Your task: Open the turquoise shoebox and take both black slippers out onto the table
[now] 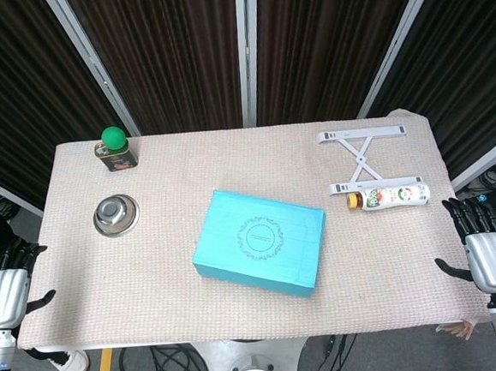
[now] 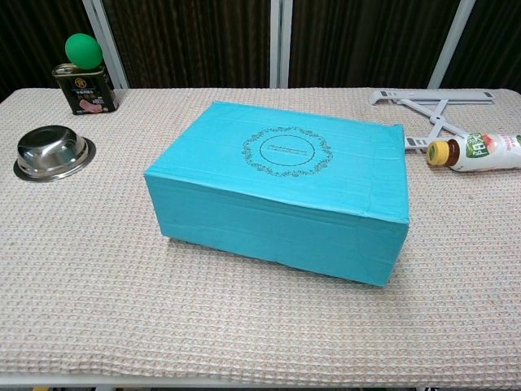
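The turquoise shoebox (image 1: pixel 261 241) (image 2: pixel 282 189) lies closed in the middle of the table, its lid down with a round ornament printed on top. No slippers show; the box hides whatever is inside. My left hand (image 1: pixel 5 290) hangs off the table's left edge with its fingers apart and nothing in it. My right hand (image 1: pixel 485 251) is off the right edge, likewise spread and empty. Both hands are well away from the box and do not appear in the chest view.
A steel bowl (image 1: pixel 115 215) (image 2: pixel 51 152) and a tin with a green ball on it (image 1: pixel 115 149) (image 2: pixel 84 75) stand at the left rear. A white folding stand (image 1: pixel 368 157) (image 2: pixel 431 110) and a lying bottle (image 1: pixel 390 197) (image 2: pixel 479 152) are at the right.
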`<state>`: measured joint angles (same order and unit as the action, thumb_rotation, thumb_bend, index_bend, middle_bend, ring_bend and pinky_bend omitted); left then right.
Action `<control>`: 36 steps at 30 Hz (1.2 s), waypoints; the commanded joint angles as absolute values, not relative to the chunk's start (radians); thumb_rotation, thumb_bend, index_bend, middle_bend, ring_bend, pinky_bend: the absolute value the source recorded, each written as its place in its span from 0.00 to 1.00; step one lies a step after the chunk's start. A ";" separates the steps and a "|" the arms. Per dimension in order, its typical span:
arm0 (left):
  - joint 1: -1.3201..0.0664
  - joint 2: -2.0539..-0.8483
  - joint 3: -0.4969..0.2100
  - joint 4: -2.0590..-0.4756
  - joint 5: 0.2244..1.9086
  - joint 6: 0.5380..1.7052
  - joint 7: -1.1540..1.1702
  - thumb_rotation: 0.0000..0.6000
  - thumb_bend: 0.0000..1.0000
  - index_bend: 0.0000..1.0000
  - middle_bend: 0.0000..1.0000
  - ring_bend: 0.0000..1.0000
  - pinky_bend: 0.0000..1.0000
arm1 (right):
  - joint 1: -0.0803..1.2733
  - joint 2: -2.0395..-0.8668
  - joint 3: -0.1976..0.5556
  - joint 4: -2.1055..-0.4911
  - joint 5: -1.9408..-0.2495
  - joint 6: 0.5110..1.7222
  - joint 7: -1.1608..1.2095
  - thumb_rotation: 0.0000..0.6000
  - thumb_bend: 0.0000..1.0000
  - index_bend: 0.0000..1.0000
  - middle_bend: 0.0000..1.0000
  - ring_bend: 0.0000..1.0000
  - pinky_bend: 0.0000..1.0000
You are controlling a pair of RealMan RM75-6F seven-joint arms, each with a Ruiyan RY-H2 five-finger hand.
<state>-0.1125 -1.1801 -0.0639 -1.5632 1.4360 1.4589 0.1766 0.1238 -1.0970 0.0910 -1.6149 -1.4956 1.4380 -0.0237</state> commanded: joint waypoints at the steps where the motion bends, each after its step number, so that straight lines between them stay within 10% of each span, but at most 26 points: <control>1: -0.100 -1.180 -0.062 -1.570 1.424 1.468 0.179 1.00 0.00 0.23 0.21 0.08 0.14 | 0.132 -1.095 0.089 -1.615 -1.507 1.429 -0.011 1.00 0.04 0.00 0.08 0.00 0.07; 21: -0.040 -1.175 -0.032 -1.597 1.453 1.530 0.154 1.00 0.00 0.24 0.21 0.08 0.14 | 0.255 -1.116 0.043 -1.532 -1.665 1.310 0.154 1.00 0.06 0.00 0.12 0.00 0.07; 36: -0.034 -1.147 -0.029 -1.628 1.442 1.514 0.134 1.00 0.00 0.25 0.21 0.08 0.14 | 0.549 -1.447 0.082 -1.190 -1.764 1.140 0.173 1.00 0.04 0.00 0.11 0.00 0.01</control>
<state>-0.0344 -1.1478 -0.0286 -1.6281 1.4425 1.5147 0.1341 0.5182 -1.3931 0.0806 -1.2490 -1.7411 1.1402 0.1706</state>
